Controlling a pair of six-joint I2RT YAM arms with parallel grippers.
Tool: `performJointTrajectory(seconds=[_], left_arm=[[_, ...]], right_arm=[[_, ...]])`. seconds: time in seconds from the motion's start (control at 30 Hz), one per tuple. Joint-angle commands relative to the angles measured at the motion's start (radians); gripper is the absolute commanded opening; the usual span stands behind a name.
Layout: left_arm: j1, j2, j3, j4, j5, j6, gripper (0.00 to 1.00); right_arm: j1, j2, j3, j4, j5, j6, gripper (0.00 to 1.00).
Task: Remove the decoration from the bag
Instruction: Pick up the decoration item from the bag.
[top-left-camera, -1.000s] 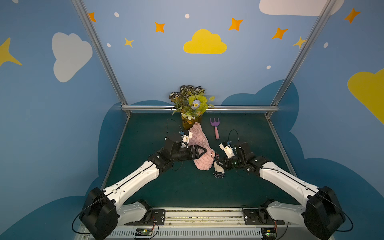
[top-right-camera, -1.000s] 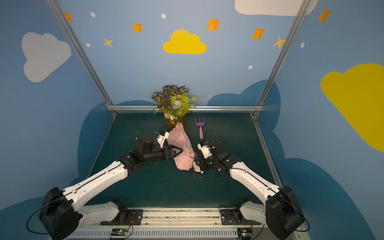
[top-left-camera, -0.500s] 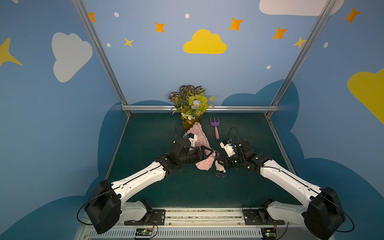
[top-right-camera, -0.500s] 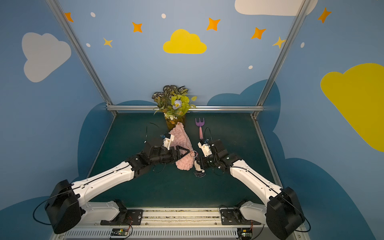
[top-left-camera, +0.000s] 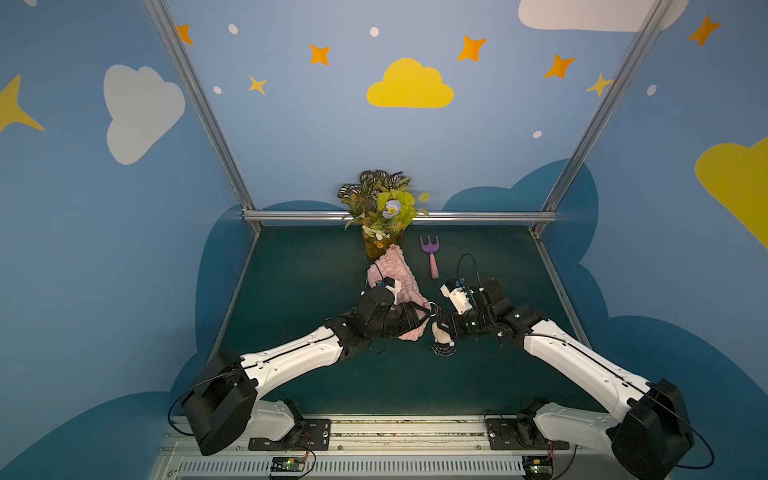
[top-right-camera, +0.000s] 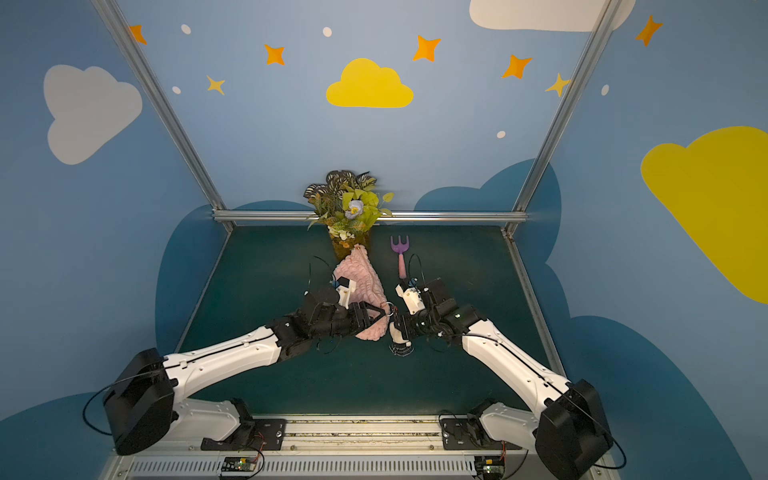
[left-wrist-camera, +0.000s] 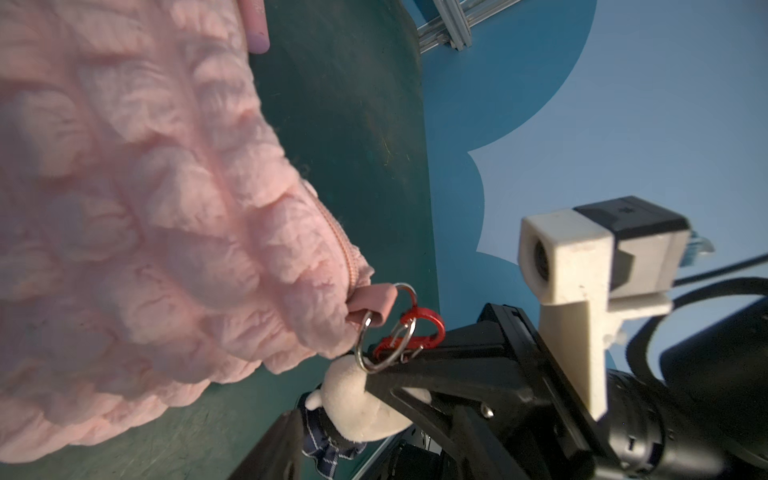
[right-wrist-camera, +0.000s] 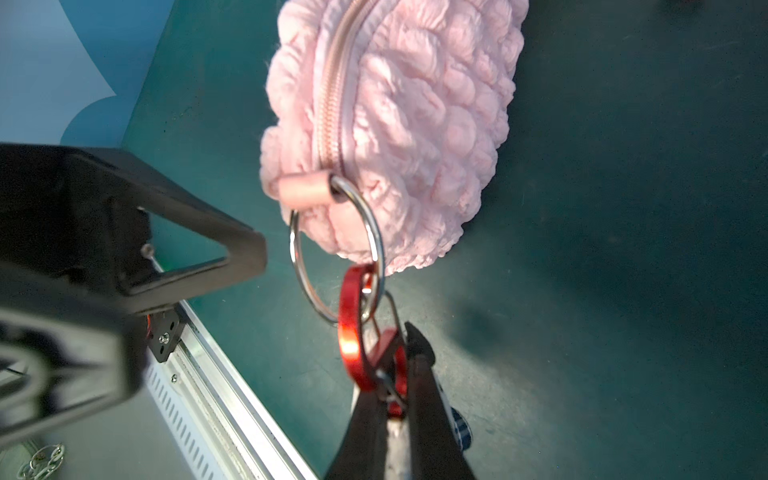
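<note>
Since a second ago, the left arm has been brought forward, so that the left claw (top-left-camera: 420, 318) is now set at the near end of the bag (top-left-camera: 397, 278) instead of beside its middle. The right claw (right-wrist-camera: 395, 365) is found almost where it was.

Both top views show the left claw's jaws apart, with the bag's near corner beside them. From the right wrist, one finger (right-wrist-camera: 187, 245) is seen beside the bag and clear of it. Whether the other finger touches the fabric cannot be told.

The right claw is pinched tight on the lower part of a red clip (right-wrist-camera: 353, 328). That clip is hooked through a metal ring (right-wrist-camera: 336, 249), which is carried by the pink loop at the bag's zipper end.

The decoration (left-wrist-camera: 357, 399) is hung just under the right claw, close above the bench (top-left-camera: 311, 270) and just beside the bag's near end. It is thus not yet freed from the bag, which lies on the bench.
</note>
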Motion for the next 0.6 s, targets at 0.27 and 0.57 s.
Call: performJointTrajectory(seconds=[0.27, 0.57], left_arm=[[-0.009, 0.083, 0.037, 0.089, -0.036, -0.011, 0.53], [-0.017, 0.071, 0.034, 0.109, -0.087, -0.043, 0.53]], right_arm=[[0.015, -0.043, 0.033, -0.043, -0.011, -0.025, 0.0], [0.026, -0.048, 0.036, -0.043, -0.012, -0.027, 0.0]])
